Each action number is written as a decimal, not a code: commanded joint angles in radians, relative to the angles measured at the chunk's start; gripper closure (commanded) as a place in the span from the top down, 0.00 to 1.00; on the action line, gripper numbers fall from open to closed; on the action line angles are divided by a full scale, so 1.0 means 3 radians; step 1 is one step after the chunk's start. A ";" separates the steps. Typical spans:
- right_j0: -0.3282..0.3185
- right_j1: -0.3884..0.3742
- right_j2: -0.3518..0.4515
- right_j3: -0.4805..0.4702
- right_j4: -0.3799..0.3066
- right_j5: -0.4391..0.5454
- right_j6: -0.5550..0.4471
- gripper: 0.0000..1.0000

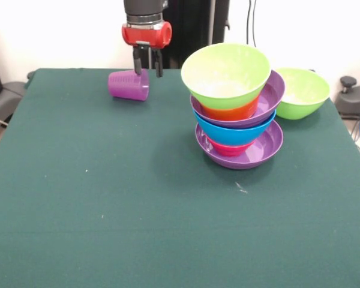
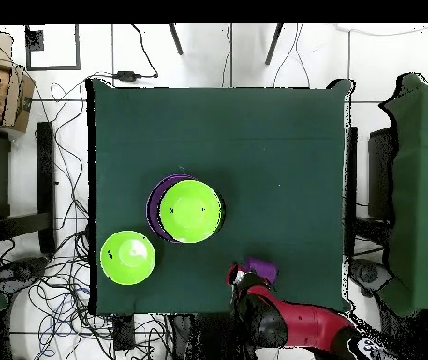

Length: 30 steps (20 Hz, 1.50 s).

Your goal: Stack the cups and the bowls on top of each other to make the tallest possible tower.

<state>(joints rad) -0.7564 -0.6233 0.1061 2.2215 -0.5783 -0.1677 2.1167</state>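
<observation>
The tower stands right of centre: a wide purple bowl (image 1: 261, 147) at the base, then a small red-pink bowl (image 1: 228, 148), the large blue bowl (image 1: 234, 130), the second wide purple bowl (image 1: 270, 96), an orange bowl (image 1: 228, 111) and a lime green bowl (image 1: 225, 75) on top, tilted. From overhead the green top (image 2: 190, 211) hides most of it. The purple cup (image 1: 127, 84) lies on its side at the far edge and also shows overhead (image 2: 260, 268). My gripper (image 1: 147, 65) is open, its fingers hanging at the cup's right end. The yellow cup is out of view.
The second lime green bowl (image 1: 301, 93) sits on the table just right of the tower, seen overhead (image 2: 127, 257) near the table's edge. The green table (image 1: 108, 204) stretches wide to the left and front. Cables lie on the floor around it.
</observation>
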 commanded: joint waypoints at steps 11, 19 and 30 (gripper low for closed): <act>-0.0393 -0.1216 0.0884 0.0516 0.0484 0.1272 -0.0056 1.00; -0.0426 -0.1064 0.0824 0.0418 0.0320 0.1223 -0.0012 1.00; -0.0197 -0.0332 0.0356 0.0024 -0.0035 0.0673 0.0165 1.00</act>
<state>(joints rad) -0.8736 -0.8946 0.2381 2.3236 -0.5088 0.1143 2.1167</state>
